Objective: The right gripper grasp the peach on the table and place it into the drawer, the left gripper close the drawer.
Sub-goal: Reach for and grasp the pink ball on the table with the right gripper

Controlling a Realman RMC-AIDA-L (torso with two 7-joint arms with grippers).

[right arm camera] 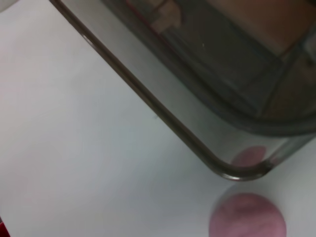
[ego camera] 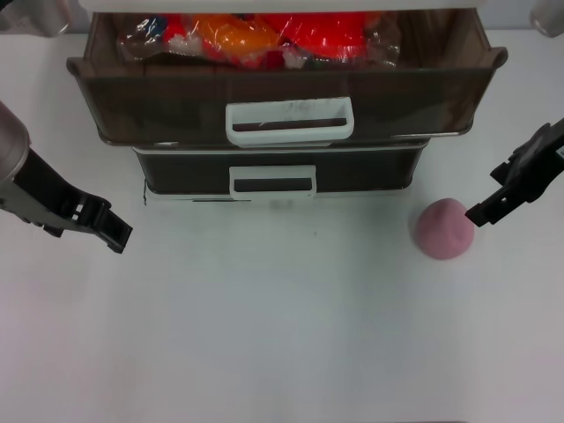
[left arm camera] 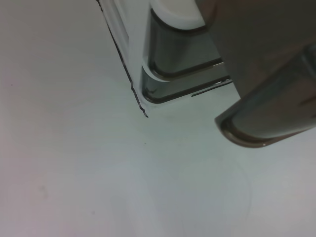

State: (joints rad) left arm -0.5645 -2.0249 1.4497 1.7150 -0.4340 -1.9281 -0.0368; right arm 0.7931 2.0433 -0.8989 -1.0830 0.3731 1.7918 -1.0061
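Observation:
The pink peach (ego camera: 444, 228) lies on the white table (ego camera: 282, 335), right of the cabinet; the right wrist view shows the peach (right arm camera: 247, 216) just below the drawer's corner. My right gripper (ego camera: 483, 211) hovers close to its right side, a little apart from it. The wide dark-brown drawer (ego camera: 150, 101) with the large white loop handle (ego camera: 289, 121) stands pulled open, with orange and red packets (ego camera: 264, 35) inside. My left gripper (ego camera: 116, 236) hangs over the table at the left, below and left of the cabinet. The left wrist view shows the drawer's corner (left arm camera: 261, 128).
Below the open drawer sits a shut drawer (ego camera: 176, 172) with a smaller flat white handle (ego camera: 272, 181). The cabinet's base edge (left arm camera: 133, 89) meets the table. Bare white table stretches across the front.

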